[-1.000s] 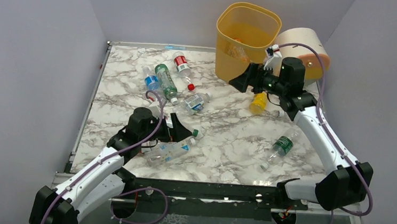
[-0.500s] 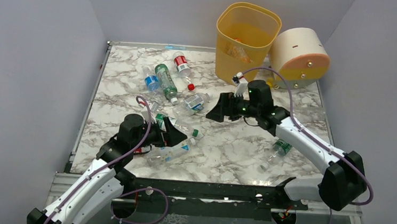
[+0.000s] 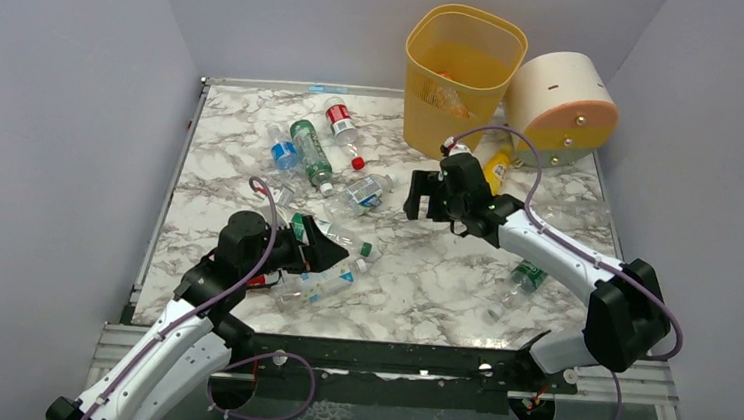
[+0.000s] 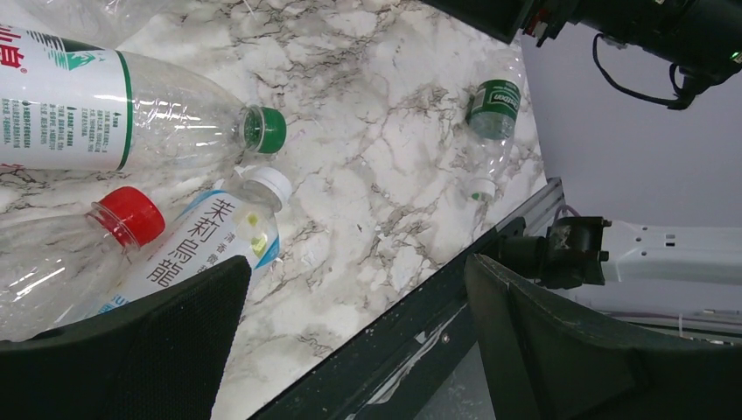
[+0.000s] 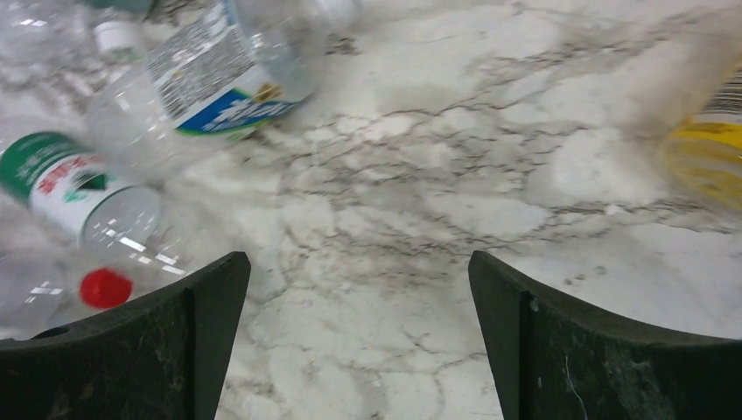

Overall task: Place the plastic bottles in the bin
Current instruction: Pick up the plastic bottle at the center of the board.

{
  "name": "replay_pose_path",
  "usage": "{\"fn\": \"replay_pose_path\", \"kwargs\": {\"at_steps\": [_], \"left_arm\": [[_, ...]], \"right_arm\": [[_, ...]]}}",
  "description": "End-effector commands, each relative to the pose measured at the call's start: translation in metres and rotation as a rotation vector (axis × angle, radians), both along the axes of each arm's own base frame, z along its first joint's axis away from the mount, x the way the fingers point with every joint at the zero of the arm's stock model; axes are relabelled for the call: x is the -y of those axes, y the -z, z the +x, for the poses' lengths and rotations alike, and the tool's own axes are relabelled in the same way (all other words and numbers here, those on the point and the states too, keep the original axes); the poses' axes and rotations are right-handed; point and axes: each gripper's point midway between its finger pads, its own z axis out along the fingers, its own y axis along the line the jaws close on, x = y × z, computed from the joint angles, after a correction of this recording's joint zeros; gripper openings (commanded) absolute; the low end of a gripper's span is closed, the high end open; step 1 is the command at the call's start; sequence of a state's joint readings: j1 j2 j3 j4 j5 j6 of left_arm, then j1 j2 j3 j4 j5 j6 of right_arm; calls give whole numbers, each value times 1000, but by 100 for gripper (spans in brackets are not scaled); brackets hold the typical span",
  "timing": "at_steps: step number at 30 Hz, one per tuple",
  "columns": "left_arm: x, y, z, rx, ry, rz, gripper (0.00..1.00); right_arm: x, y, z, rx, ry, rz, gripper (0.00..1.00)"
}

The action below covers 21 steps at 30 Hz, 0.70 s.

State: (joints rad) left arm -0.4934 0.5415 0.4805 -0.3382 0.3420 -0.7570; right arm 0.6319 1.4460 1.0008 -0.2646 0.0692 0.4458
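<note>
The yellow-orange bin (image 3: 435,125) stands at the table's back. Several plastic bottles lie on the marble. A red-label one (image 3: 340,122), a green one (image 3: 310,150) and a blue-label one (image 3: 282,151) are at the back left, and a yellow one (image 3: 497,167) is by the bin. My left gripper (image 3: 323,249) (image 4: 357,262) is open, low beside a white-cap bottle (image 4: 201,245), a red-cap bottle (image 4: 52,254) and a green-cap bottle (image 4: 131,109). My right gripper (image 3: 415,195) (image 5: 359,258) is open over bare marble. A clear blue-label bottle (image 5: 210,79) lies ahead of it.
A cream-and-peach cylinder (image 3: 562,105) lies right of the bin. A green-label bottle (image 3: 526,275) rests near the right arm's forearm. Grey walls close in three sides. A black rail (image 3: 387,357) runs along the table's near edge.
My right arm has swung from beside the bin down and left toward the table's middle. The left arm has shifted slightly back and lower. Both grippers stay open.
</note>
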Motion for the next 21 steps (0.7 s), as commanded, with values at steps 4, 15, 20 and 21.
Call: {"fn": "replay_pose_path", "kwargs": {"at_steps": [4,15,20,21], "left_arm": [[2,-7,5,33,1,0,99],[4,8,16,-3,-9,40,99],[6,27,26,-43,-11,97,99],[7,29,28,-44,-10,103,99]], "right_arm": [[88,8,41,24,394,-158,98],[154,13,63,6,583,-226,99],[171,23,73,-11,622,-234,99],[173,25,75,-14,625,-232,99]]}}
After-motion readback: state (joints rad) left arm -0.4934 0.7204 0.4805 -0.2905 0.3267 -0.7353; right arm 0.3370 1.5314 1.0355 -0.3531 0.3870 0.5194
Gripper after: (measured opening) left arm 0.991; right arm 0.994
